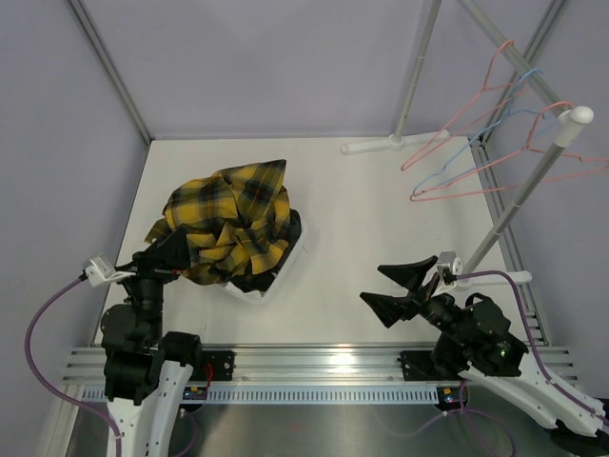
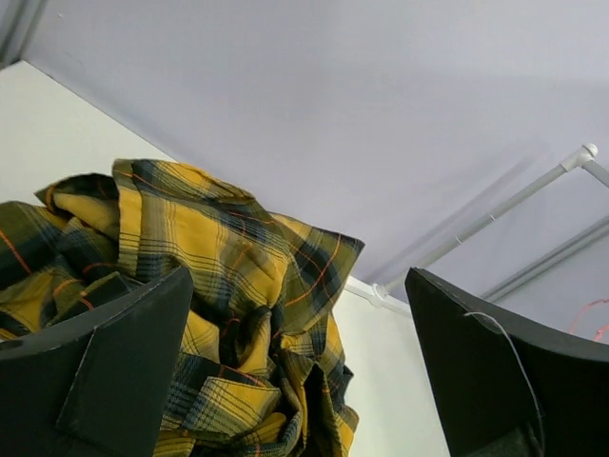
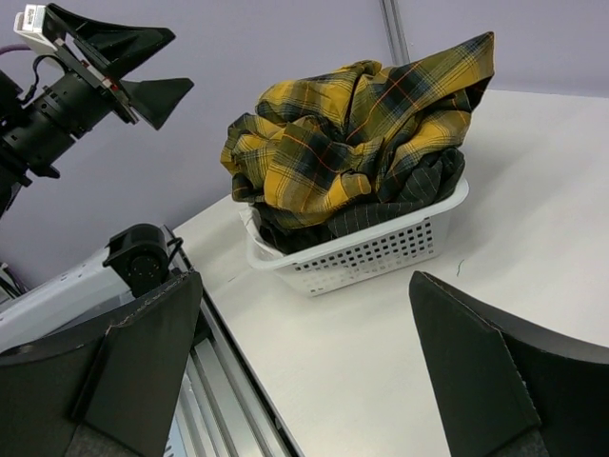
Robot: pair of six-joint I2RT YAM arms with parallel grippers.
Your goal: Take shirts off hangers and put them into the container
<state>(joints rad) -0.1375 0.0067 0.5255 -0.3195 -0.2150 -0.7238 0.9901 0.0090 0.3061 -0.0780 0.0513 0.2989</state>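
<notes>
A yellow-and-black plaid shirt (image 1: 231,222) (image 2: 238,286) (image 3: 352,124) lies heaped on top of the white perforated container (image 1: 259,296) (image 3: 381,252) at the table's left. Under it a black pinstriped shirt (image 3: 404,195) shows. Several empty pink hangers (image 1: 455,143) and a light blue one (image 1: 507,103) hang on the rail at the back right. My left gripper (image 1: 181,255) (image 2: 297,286) (image 3: 181,62) stands open beside the pile's near-left edge, holding nothing. My right gripper (image 1: 373,284) (image 3: 304,286) is open above bare table, right of the container and pointing toward it.
A white pole with a round knob (image 1: 575,115) slants up at the right and carries the hangers. Its T-shaped foot (image 1: 388,145) rests at the table's back. Metal frame posts (image 1: 114,76) run along the walls. An aluminium rail (image 1: 324,362) lines the near edge.
</notes>
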